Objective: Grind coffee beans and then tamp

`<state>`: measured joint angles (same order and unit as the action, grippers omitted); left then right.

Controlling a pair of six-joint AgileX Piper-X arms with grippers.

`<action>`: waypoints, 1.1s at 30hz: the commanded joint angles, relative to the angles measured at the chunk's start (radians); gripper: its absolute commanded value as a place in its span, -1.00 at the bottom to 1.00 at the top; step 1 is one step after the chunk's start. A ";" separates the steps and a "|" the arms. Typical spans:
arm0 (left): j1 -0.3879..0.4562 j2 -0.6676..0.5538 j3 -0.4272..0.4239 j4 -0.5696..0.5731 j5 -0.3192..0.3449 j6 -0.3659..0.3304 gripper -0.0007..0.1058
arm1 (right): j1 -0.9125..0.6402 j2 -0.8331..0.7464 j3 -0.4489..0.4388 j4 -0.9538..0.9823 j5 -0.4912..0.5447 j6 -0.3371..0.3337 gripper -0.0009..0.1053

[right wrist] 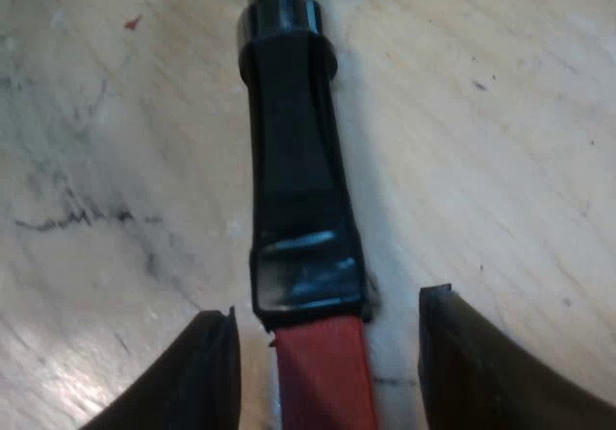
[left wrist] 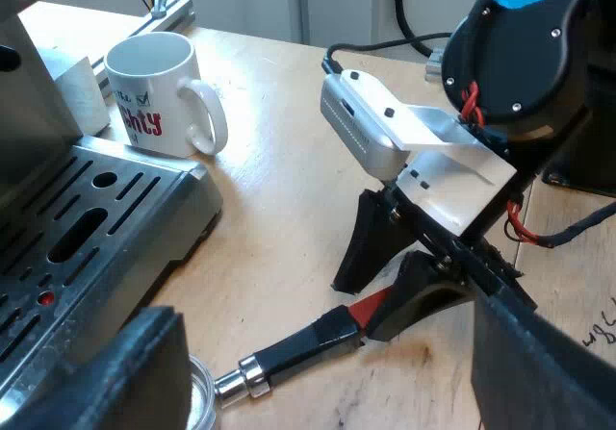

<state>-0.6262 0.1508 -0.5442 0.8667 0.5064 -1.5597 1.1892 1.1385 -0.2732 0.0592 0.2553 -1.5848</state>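
The metal holder lies flat on the wooden table, its dark handle [left wrist: 303, 345] running from a metal neck [left wrist: 241, 380] to the red end [left wrist: 371, 307]. Its round head [left wrist: 200, 396] rests by the espresso machine's drip tray [left wrist: 87, 228]. My right gripper [right wrist: 322, 353] is open and straddles the red end [right wrist: 322, 372], with a gap on each side between the handle [right wrist: 294, 180] and the fingers [right wrist: 207, 377]. My left gripper [left wrist: 327, 392] hangs open above the holder, its fingers [left wrist: 125, 372] wide apart with nothing between them. The right gripper [left wrist: 395, 276] stands at the handle's red end.
A white mug [left wrist: 154, 93] with printed lettering stands on the table beside the espresso machine's corner. A white box [left wrist: 82, 88] sits to the left of the mug. Bare wooden table [left wrist: 279, 161] lies between the mug and the right arm.
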 commanded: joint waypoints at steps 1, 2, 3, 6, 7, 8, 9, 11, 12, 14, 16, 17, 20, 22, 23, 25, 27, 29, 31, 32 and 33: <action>-0.004 -0.006 -0.001 -0.004 0.005 -0.014 0.21 | -0.003 -0.009 -0.050 0.080 0.002 -0.004 -0.15; -0.004 -0.006 -0.001 -0.004 0.005 -0.014 0.21 | -0.003 -0.009 -0.057 0.096 0.002 -0.004 -0.15; -0.004 -0.006 -0.001 -0.004 0.005 -0.014 0.21 | -0.003 -0.009 -0.078 0.149 0.002 -0.004 -0.15; -0.004 -0.006 -0.001 -0.004 0.005 -0.014 0.21 | -0.003 -0.009 -0.132 0.276 0.002 -0.004 -0.15; -0.004 -0.006 -0.001 -0.004 0.005 -0.014 0.21 | -0.003 -0.009 -0.150 0.316 0.002 -0.004 -0.15; -0.004 -0.006 -0.001 -0.004 0.005 -0.014 0.21 | -0.003 -0.016 -0.172 0.359 0.002 -0.004 -0.15; -0.004 -0.006 -0.001 -0.004 0.005 -0.014 0.21 | -0.003 -0.019 -0.183 0.379 0.002 -0.004 -0.15; -0.004 -0.006 -0.001 -0.004 0.005 -0.014 0.21 | 0.000 -0.041 -0.220 0.437 0.002 -0.004 -0.15; -0.004 -0.006 -0.001 -0.004 0.005 -0.014 0.21 | 0.002 -0.048 -0.225 0.444 0.002 -0.004 -0.15; -0.004 -0.006 -0.001 -0.004 0.005 -0.014 0.21 | 0.002 -0.079 -0.248 0.471 0.002 -0.013 -0.15; -0.004 -0.006 -0.001 -0.004 0.005 -0.014 0.21 | 0.002 -0.106 -0.264 0.494 0.002 -0.012 -0.15; -0.004 -0.006 -0.001 -0.004 0.005 -0.014 0.21 | 0.002 -0.129 -0.271 0.505 0.002 -0.012 -0.15; -0.004 -0.006 -0.001 -0.004 0.005 -0.014 0.21 | 0.002 -0.189 -0.281 0.507 0.002 -0.012 -0.15; -0.004 -0.006 -0.001 -0.004 0.005 -0.014 0.21 | 0.002 -0.222 -0.283 0.504 0.002 -0.012 -0.15; -0.004 -0.006 -0.001 -0.004 0.005 -0.014 0.21 | 0.002 -0.244 -0.282 0.501 0.002 -0.012 -0.14; -0.004 -0.006 -0.001 -0.004 0.005 -0.014 0.21 | 0.002 -0.273 -0.282 0.502 0.002 -0.012 -0.09; -0.004 -0.006 -0.001 -0.004 0.005 -0.014 0.21 | 0.002 -0.303 -0.282 0.502 0.002 -0.012 0.04; -0.004 -0.006 -0.001 -0.004 0.005 -0.014 0.21 | 0.002 -0.332 -0.282 0.490 0.002 -0.015 0.31; -0.004 -0.006 -0.001 -0.004 0.005 -0.014 0.21 | 0.002 -0.347 -0.282 0.471 -0.007 -0.040 0.40; -0.004 -0.006 -0.001 -0.004 0.002 -0.014 0.21 | 0.002 -0.356 -0.282 0.453 -0.020 -0.066 0.40; -0.004 -0.006 -0.001 -0.004 0.000 -0.014 0.21 | 0.002 -0.358 -0.282 0.441 -0.029 -0.084 0.40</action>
<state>-0.6262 0.1508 -0.5442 0.8667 0.5064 -1.5597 1.1892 0.7871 -0.5465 0.5145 0.2349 -1.6487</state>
